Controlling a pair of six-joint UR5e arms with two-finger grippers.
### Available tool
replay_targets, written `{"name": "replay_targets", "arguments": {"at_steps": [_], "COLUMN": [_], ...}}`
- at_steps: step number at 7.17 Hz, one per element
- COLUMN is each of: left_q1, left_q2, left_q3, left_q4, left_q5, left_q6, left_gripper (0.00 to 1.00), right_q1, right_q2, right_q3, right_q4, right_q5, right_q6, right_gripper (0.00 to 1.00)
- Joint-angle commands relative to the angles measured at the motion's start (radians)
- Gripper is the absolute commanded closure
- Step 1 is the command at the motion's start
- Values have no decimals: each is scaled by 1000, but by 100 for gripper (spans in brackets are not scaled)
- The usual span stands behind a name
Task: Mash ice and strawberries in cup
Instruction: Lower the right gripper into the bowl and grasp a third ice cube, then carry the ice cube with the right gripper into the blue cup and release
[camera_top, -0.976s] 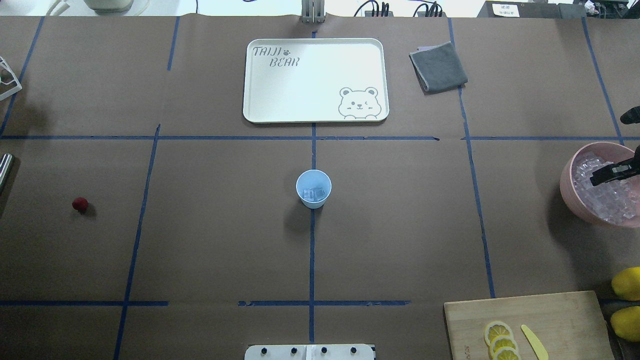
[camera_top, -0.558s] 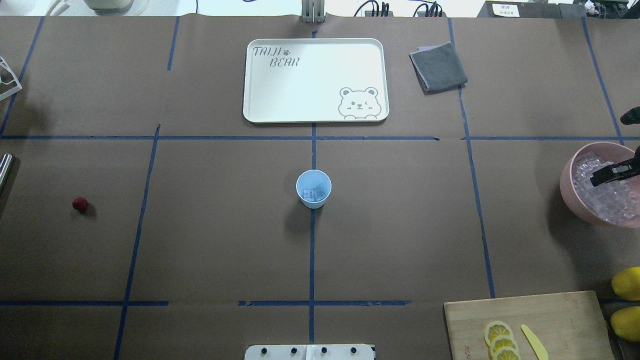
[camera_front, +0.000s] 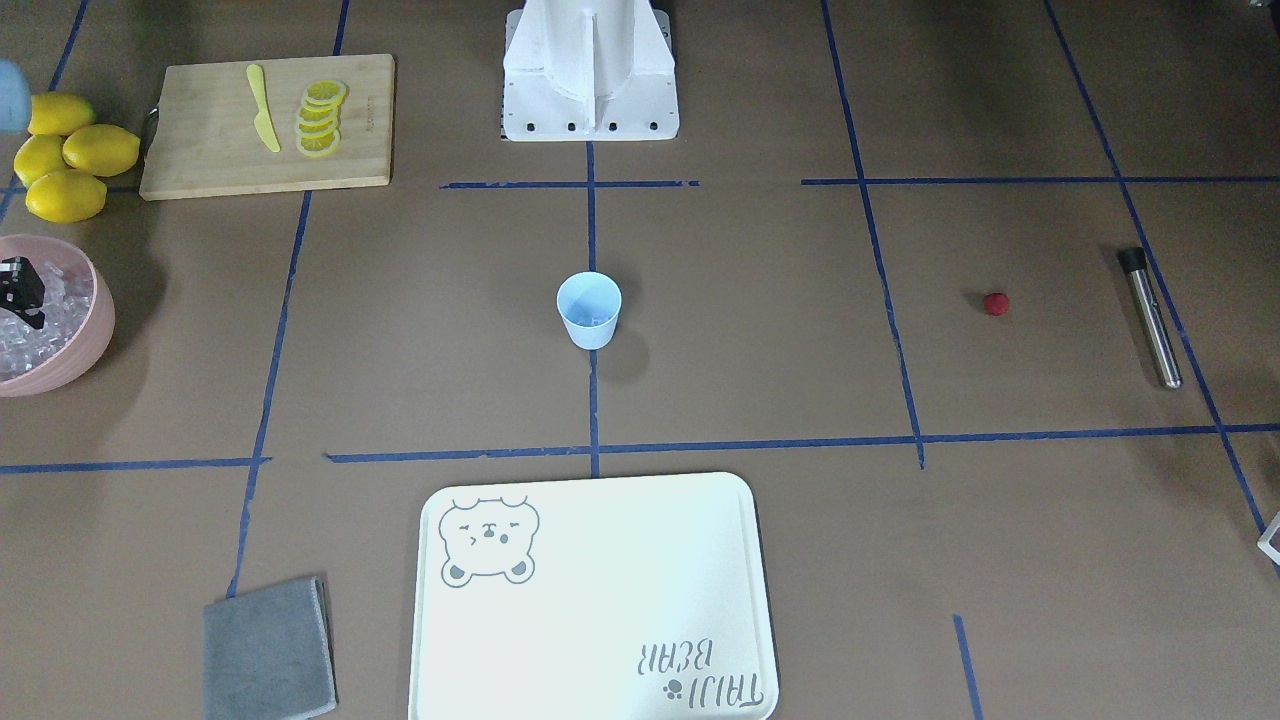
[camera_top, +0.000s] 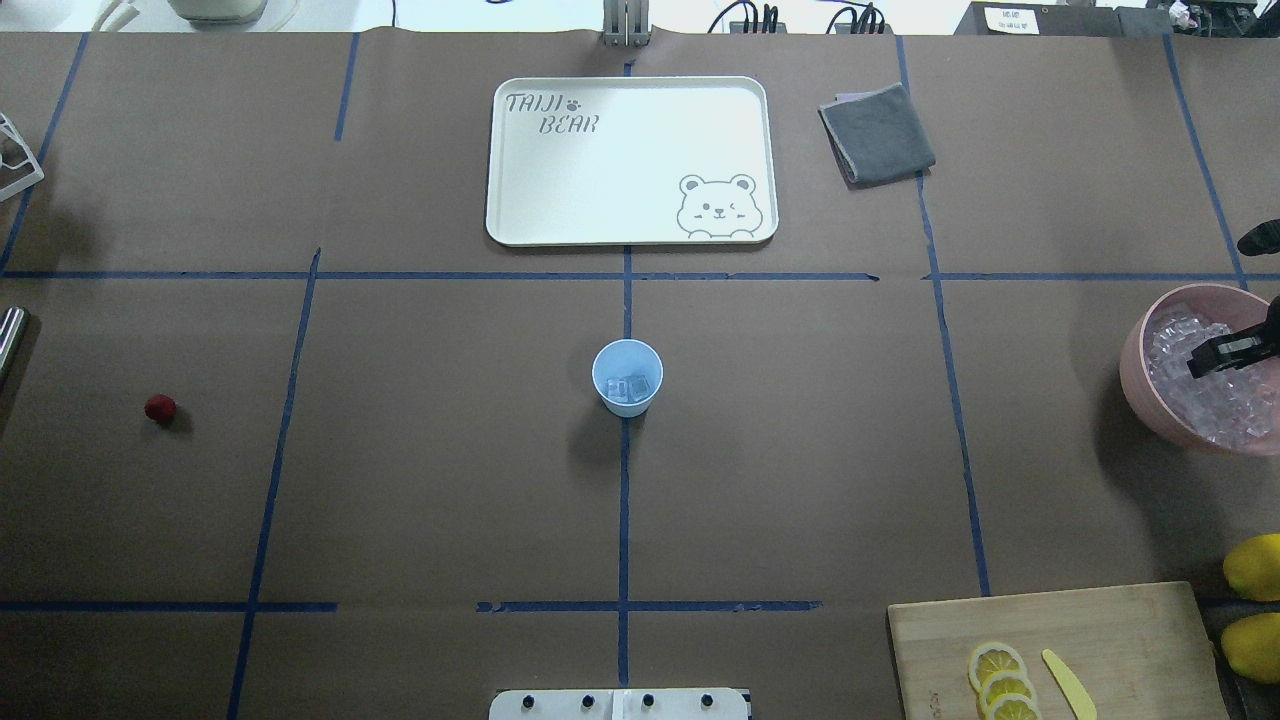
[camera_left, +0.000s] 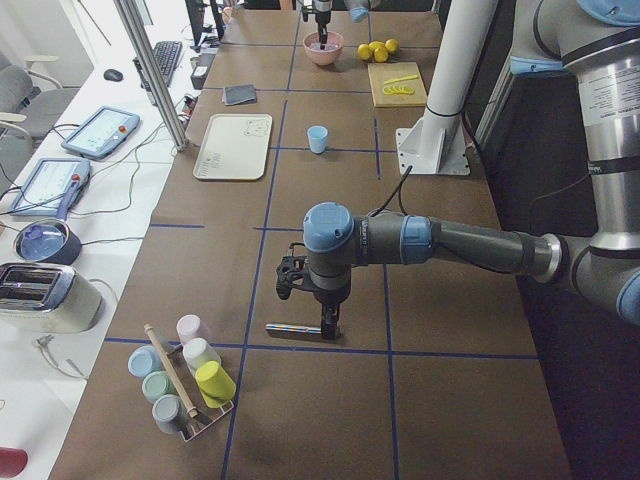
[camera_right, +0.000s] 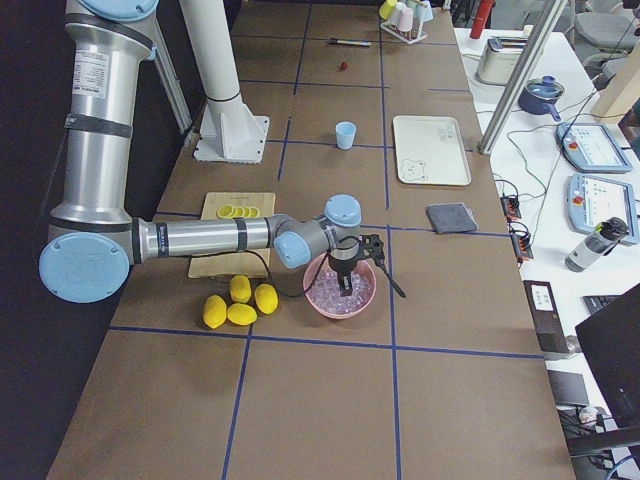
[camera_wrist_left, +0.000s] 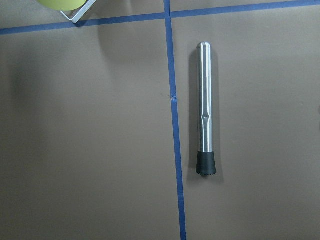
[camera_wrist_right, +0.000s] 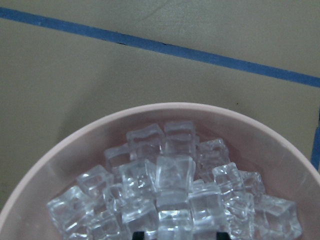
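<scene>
**More Ice Wanted for the Cup**

The right end effector (camera_top: 1222, 352) was held low over the pink bowl (camera_top: 1135, 388). Its two fingers were spread apart around the ice (camera_wrist_right: 170, 185) just under it, and nothing was gripped. It was likely put there so that one more cube could be picked up. The ice was seen as small clear cubes, shiny like glass, piled in a heap.

The cup (camera_top: 627, 372) was stood upright on the tabletop between the two end effectors, well apart from both, maybe so that it could be reached from either side. It was small and light blue with a round open top. A little ice was seen at its bottom.

The left end effector (camera_left: 326, 318) was hung right above a metal stick (camera_wrist_left: 205, 110) with a black tip, probably meant for mashing. Whether its fingers were open or closed could not be told. The strawberry (camera_top: 159, 407), small, round and red, was seen near that end effector, on the cup's side, not yet in the cup.
</scene>
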Motion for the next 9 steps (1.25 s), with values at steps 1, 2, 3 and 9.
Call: {"name": "replay_targets", "arguments": {"at_steps": [1,2,3,9], "left_q1": [0,0,0,0], "left_q2": [-2,-2,0,0], "left_q3": [-1,-1,-1,-7], "left_q4": [0,0,0,3], "left_q5": [0,0,0,-2], "left_q6": [0,0,0,0], "left_gripper": [0,0,0,0], "right_q1": [-1,0,5,-195], "right_q2": [-1,-2,-2,328], "right_q3": [-1,9,76,391], "right_q4": [-2,-2,-14,-327], "right_q5": [0,0,11,13], "right_q6": [0,0,0,704], "right_gripper": [99,100,100,100]}}
